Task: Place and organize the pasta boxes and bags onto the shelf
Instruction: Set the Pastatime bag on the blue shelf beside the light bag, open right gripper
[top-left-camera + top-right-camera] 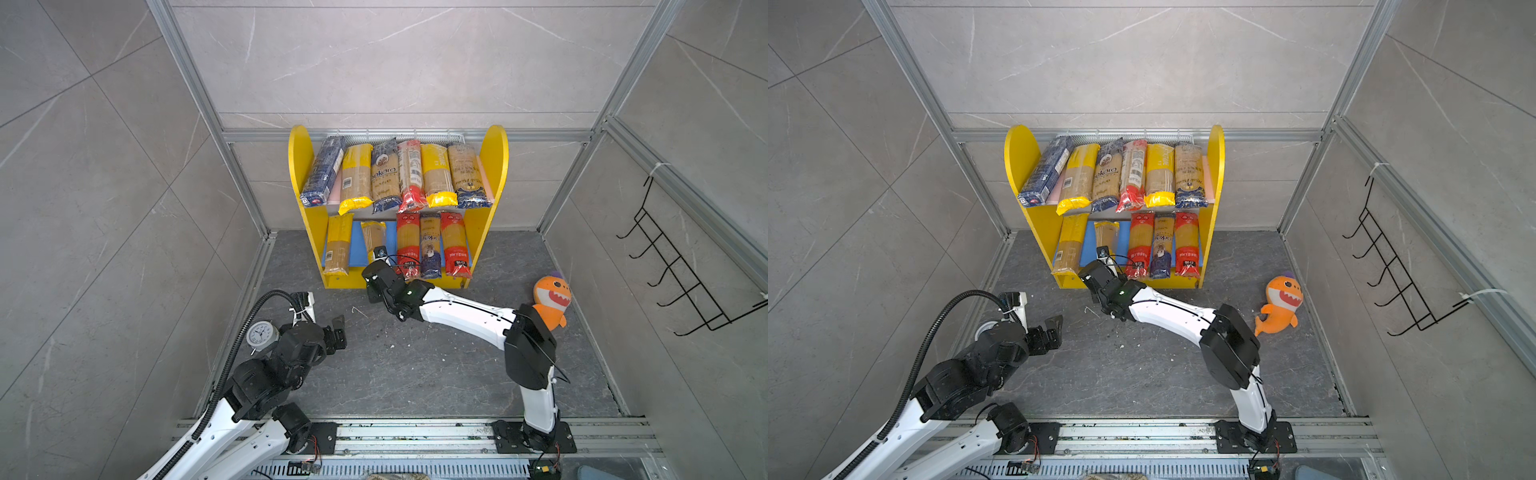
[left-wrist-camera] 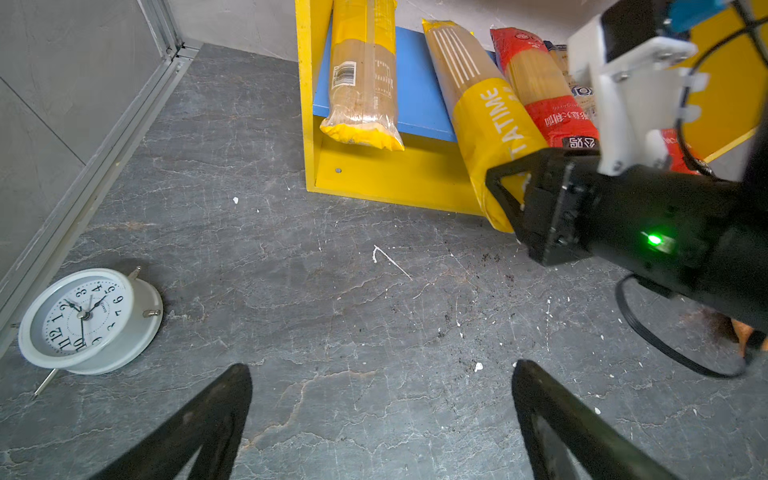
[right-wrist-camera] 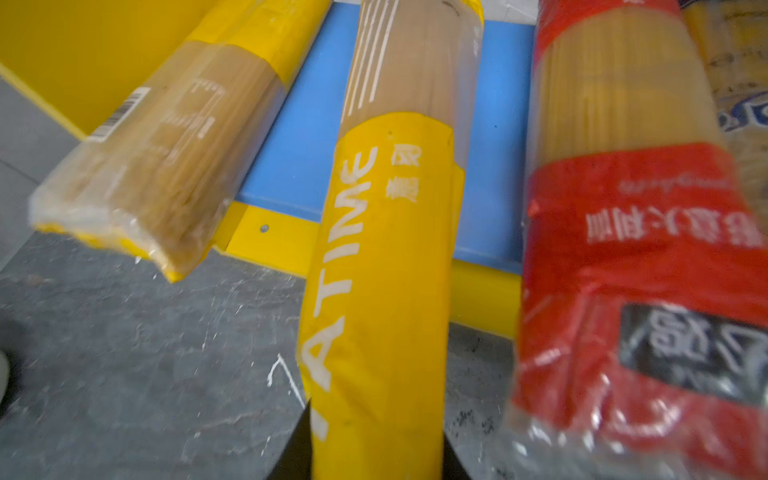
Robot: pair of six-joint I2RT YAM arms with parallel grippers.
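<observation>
The right pincer (image 3: 376, 451) is clamped narrowly on the near end of a white-lettered yellow bag (image 3: 386, 249) of spaghetti, with a black finger on either side of it. The bag's far end rests on the blue lower board (image 3: 299, 137) of the shelf (image 1: 496, 166). Its gripped end juts out past the shelf's yellow front lip, above the dark bench (image 1: 415, 365). It slants between a yellow-ended bag (image 1: 338, 243) beside the shelf's left wall and a red-ended bag (image 1: 408, 245). The right wrist view shows bare blue board on both sides of it. To the right of that red bag lie a navy-ended bag (image 1: 430, 245) and a second red-ended bag (image 1: 455, 245), packed side by side.

Six packs fill the pink upper board (image 1: 336, 189). A dark blue box (image 1: 324, 172) leans against the left wall, and yellow-, navy-, red-, yellow- and navy-ended bags follow in a row.

The left pincer (image 2: 382, 399) hangs wide and empty over the bench, well apart from the shelf. A white alarm clock (image 2: 83, 320) lies near it by the left wall. An orange plush shark (image 1: 550, 299) sits on the bench to the right of the shelf.
</observation>
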